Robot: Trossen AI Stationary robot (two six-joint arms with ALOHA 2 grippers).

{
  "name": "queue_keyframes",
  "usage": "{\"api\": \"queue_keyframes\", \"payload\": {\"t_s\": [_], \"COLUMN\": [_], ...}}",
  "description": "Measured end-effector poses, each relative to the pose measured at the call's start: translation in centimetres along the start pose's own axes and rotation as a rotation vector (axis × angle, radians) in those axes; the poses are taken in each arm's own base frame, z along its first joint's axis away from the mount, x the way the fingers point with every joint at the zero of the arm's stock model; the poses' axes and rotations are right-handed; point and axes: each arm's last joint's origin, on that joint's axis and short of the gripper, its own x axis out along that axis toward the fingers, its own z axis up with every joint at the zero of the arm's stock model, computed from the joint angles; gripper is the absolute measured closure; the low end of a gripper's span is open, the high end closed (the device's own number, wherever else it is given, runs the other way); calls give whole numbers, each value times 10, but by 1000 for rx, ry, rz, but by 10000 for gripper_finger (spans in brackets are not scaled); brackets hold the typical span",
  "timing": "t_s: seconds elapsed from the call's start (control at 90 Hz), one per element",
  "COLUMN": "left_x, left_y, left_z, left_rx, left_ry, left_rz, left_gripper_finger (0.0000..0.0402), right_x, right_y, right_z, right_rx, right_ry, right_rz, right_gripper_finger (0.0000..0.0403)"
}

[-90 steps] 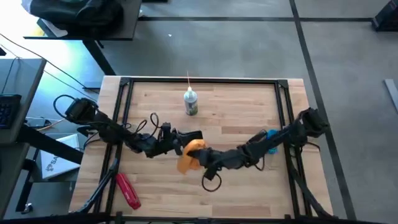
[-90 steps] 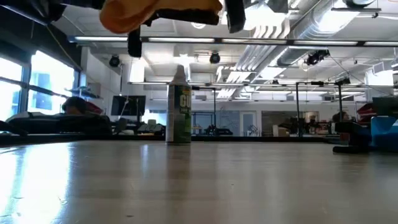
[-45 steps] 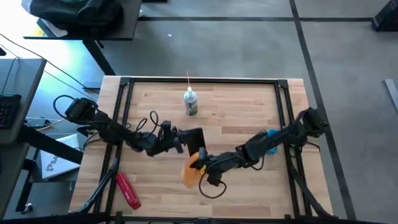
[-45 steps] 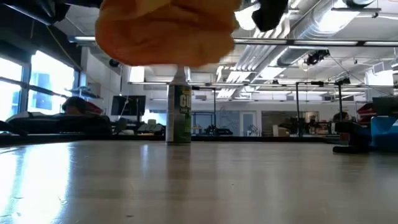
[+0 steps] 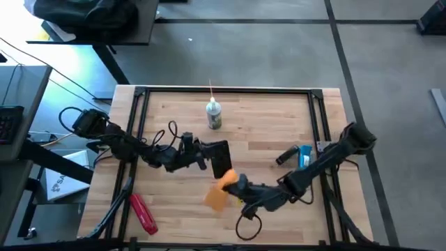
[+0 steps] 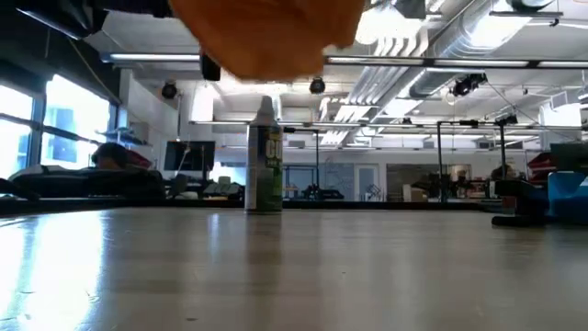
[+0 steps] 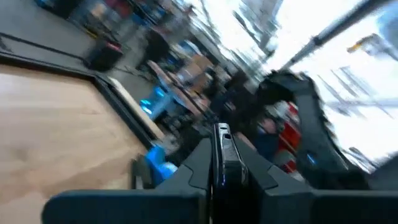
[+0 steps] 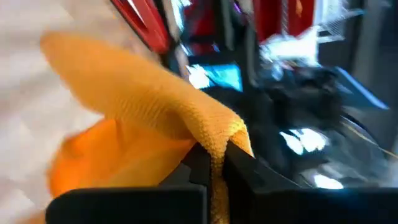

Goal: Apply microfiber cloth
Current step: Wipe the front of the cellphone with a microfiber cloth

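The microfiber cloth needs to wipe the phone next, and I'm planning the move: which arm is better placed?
The right. Its gripper already pinches the microfiber cloth beside the phone, which the left gripper holds up.

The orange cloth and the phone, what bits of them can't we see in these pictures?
- Microfiber cloth, low view: its top is cut off by the picture's upper edge.
- Right gripper, right wrist view: its fingertips cover part of the cloth.
- Black phone, left wrist view: seen edge-on; its screen cannot be made out, and the left gripper hides one end.
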Motion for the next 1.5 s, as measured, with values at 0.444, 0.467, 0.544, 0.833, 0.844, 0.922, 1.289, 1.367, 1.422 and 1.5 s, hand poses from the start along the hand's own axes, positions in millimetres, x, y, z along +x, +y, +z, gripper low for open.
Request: {"api": "queue_keyframes", "payload": {"t_s": [0.444,0.467,0.544,0.833,0.844,0.922,1.289,1.367,1.422,1.5], "left_x": [-6,-7,-7,-3,-2,-1,11,13,14,14], "left_y": [-3,-3,-2,1,1,2,6,5,6,5], "left_z": [-13,-13,-14,-8,-8,-5,19,32,40,52], "left_rx": [-31,-31,-27,-28,-30,-38,-15,12,81,298], "left_ry": [125,125,127,95,92,78,-13,-44,-60,-83], "left_rz": [-31,-28,-24,-22,-23,-28,-102,-130,-143,-168], "left_gripper_finger": [385,385,385,385,385,385,385,385,385,385], "right_x": [25,26,26,16,16,13,15,11,7,0], "right_y": [-22,-21,-18,-8,-8,-5,35,40,41,38], "right_z": [-42,-42,-42,-29,-29,-26,-9,-4,-1,0], "right_rx": [-280,-273,-230,-125,-124,-82,183,231,242,235], "right_ry": [256,245,203,150,147,123,-35,-66,-61,-7], "right_rz": [-42,-35,-10,23,26,42,280,315,310,273], "right_gripper_finger": [403,403,403,403,403,403,403,403,403,403]}}
